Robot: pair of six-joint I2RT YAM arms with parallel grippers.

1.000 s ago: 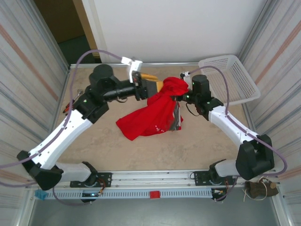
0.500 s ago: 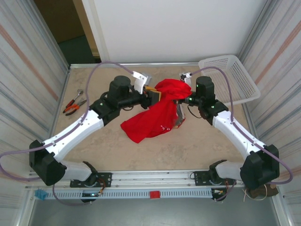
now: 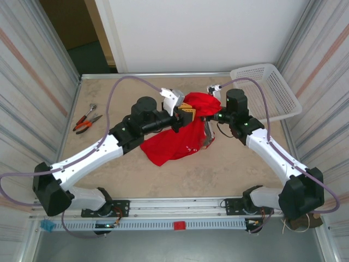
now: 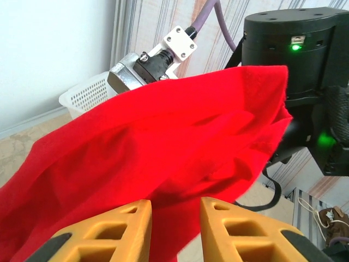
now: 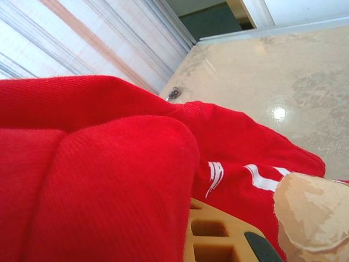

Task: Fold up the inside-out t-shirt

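Observation:
The inside-out t-shirt (image 3: 177,139) is bright red and hangs bunched from mid-table height, its lower end lying on the table. My right gripper (image 3: 210,109) is shut on its upper part. In the right wrist view the red cloth (image 5: 109,180) with white lettering drapes over the orange finger (image 5: 218,234). My left gripper (image 3: 187,112) is up against the shirt's top left side. In the left wrist view, its orange fingers stand a narrow gap apart (image 4: 174,203), with a fold of the red cloth (image 4: 163,136) hanging just ahead of and between the tips.
A white mesh basket (image 3: 272,90) sits at the back right corner, also seen as a basket (image 4: 87,95) behind the cloth. Orange-handled pliers (image 3: 86,119) lie at the left. Striped walls close in on both sides. The right arm's black wrist (image 4: 294,49) is close ahead of the left fingers.
The left arm has swung right to the shirt's raised top, and its jaws have narrowed. The right gripper has held the shirt up almost in place.

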